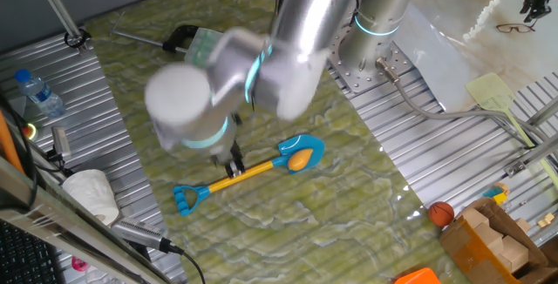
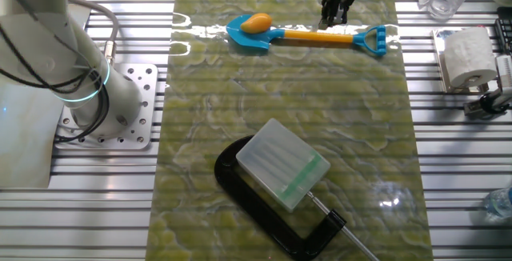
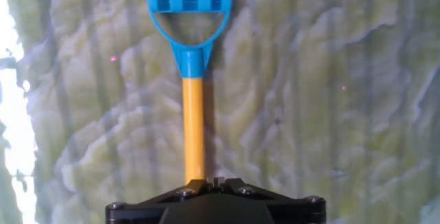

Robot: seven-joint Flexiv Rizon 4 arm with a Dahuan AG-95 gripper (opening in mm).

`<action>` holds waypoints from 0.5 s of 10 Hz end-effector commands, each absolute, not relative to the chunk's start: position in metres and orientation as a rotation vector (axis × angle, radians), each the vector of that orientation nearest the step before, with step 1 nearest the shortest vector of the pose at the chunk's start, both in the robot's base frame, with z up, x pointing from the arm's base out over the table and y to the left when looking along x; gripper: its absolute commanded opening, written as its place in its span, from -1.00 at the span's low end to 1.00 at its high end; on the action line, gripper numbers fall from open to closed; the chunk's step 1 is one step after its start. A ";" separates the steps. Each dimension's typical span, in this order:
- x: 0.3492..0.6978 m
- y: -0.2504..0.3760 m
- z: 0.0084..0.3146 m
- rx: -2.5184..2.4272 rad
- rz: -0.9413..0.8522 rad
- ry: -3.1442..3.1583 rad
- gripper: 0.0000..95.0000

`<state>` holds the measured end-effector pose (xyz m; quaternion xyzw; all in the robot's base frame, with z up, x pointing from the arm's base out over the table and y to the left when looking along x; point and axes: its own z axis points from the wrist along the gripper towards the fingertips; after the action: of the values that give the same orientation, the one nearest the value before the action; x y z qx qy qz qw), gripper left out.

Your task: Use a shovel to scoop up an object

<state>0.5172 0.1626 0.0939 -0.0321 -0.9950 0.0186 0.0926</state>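
Fingers (image 1: 234, 165) shut, empty, above shovel (image 1: 253, 171) shaft.

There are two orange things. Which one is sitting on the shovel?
The little lemon-shaped lump lies on the shovel's blue blade. The round orange ball sits far off, beside the wooden blocks.

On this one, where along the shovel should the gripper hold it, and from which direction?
Grip the shovel on its yellow shaft, from above: it lies flat on the mat, and the shaft is its narrowest part. That stays clear of the object on the blade. The gripper is above it now, closed and empty.
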 end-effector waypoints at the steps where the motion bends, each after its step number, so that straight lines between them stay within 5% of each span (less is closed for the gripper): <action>1: 0.512 0.139 0.112 0.029 0.063 -2.961 -1.00; 5: 0.485 0.118 0.132 0.131 0.075 -2.979 -1.00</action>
<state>0.4833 0.1164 0.1319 0.0435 -0.9957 0.0250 0.0785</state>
